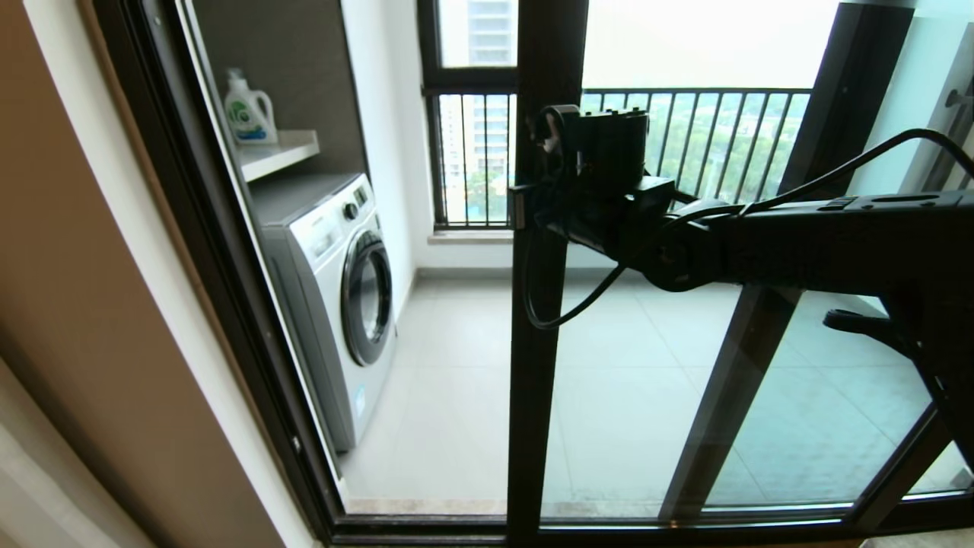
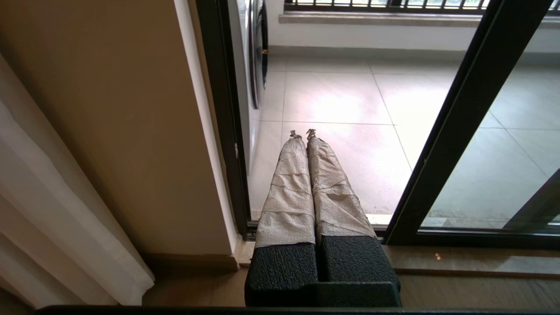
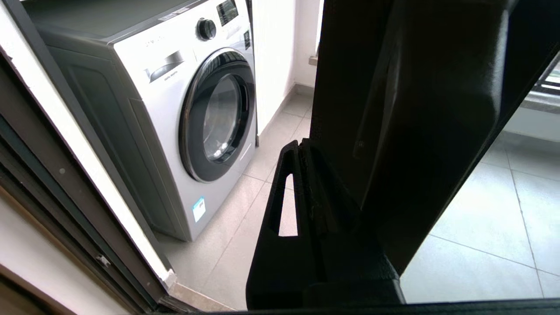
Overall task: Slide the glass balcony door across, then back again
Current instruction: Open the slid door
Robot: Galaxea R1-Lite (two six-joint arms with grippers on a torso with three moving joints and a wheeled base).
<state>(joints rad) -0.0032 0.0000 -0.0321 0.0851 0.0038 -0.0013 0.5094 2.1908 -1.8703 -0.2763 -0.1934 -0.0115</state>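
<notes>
a: where's the glass balcony door (image 1: 533, 365)?

b: mid-opening, its dark upright straight ahead and the gap on its left. the right gripper (image 1: 525, 209) is against that upright; whether its fingers grip it, i cannot tell.

a: how will it handle?

b: likely heavy, stiff, on a track. push the metal frame, never the glass (fragile, slick).

a: anything in the way?

b: the washing machine (image 1: 335, 297) stands just beyond the gap, clear of the track. left gripper (image 2: 302, 133) hangs low by the sill, taped fingers (image 2: 286, 188) together.
</notes>
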